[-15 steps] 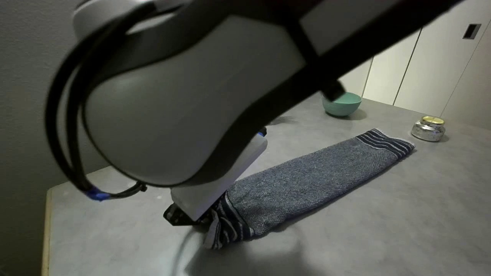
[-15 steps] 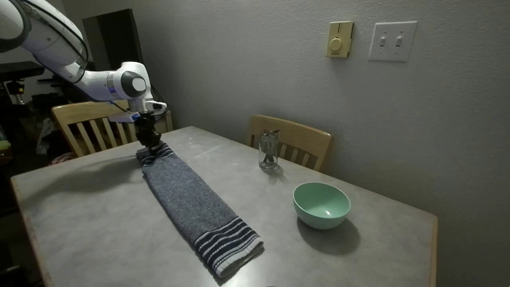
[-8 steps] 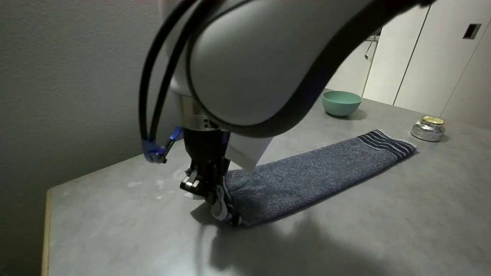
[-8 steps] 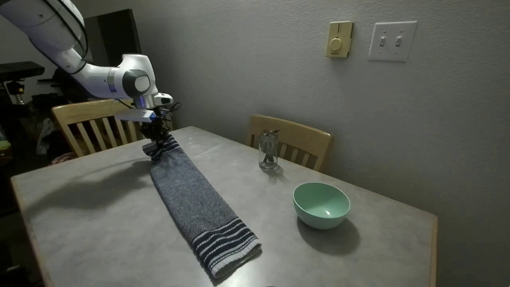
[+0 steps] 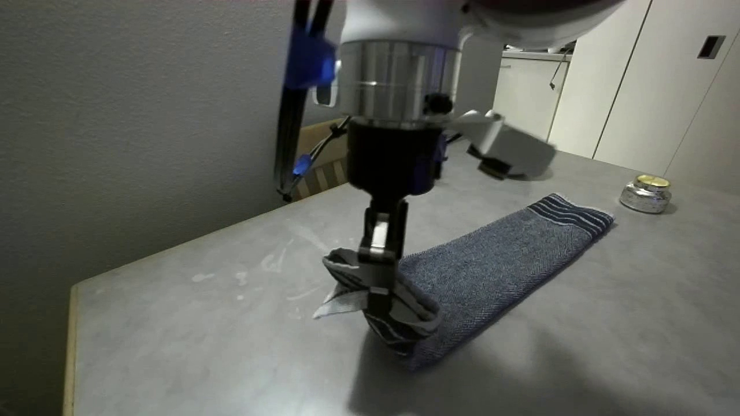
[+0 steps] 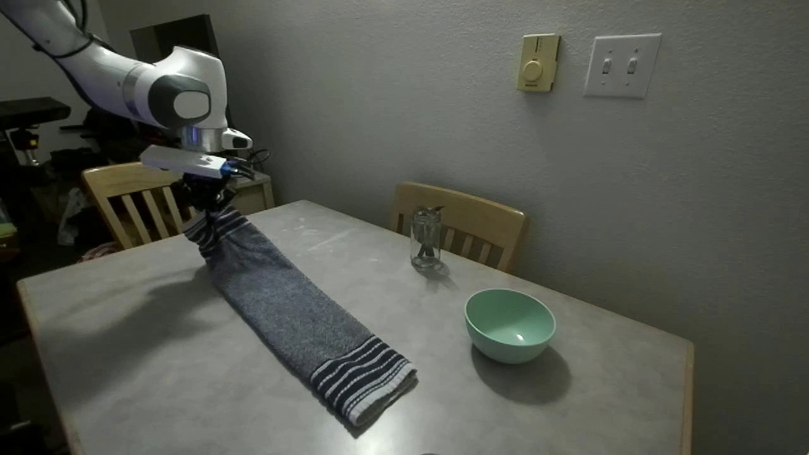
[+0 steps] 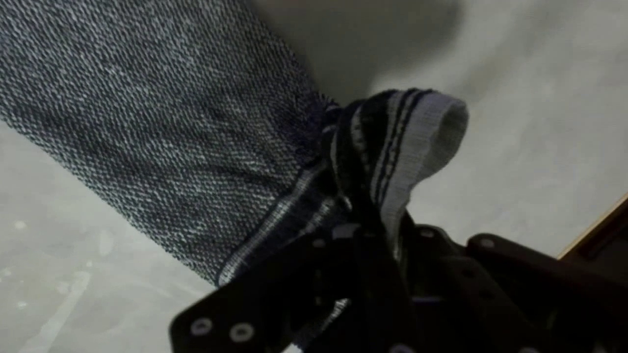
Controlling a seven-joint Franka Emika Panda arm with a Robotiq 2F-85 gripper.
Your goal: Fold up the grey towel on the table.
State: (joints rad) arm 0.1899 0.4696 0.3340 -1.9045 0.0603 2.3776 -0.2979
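The grey towel lies long and narrow across the table point(image 5: 219, 335). It shows in both exterior views point(image 5: 491, 271) point(image 6: 297, 309) and in the wrist view point(image 7: 171, 122). My gripper point(image 5: 380, 294) is shut on the middle of its near striped end, which bunches and curls up on both sides of the fingers. In an exterior view my gripper point(image 6: 212, 212) holds that end above the table, with a shadow below. The far striped end lies flat. In the wrist view the cloth runs between the dark fingers point(image 7: 385, 225); the fingertips are partly covered by it.
A green bowl point(image 6: 505, 341) and a glass jar with utensils point(image 6: 425, 243) stand on the table by the wall side. A silver candle jar point(image 5: 646, 195) stands beyond the towel's far end. Wooden chairs point(image 6: 468, 208) point(image 6: 145, 202) stand at the table's edges.
My gripper has risen with the towel's striped end, first shifting toward the wall, then back away from it. The held end has lifted off the table. The far end has shifted slightly.
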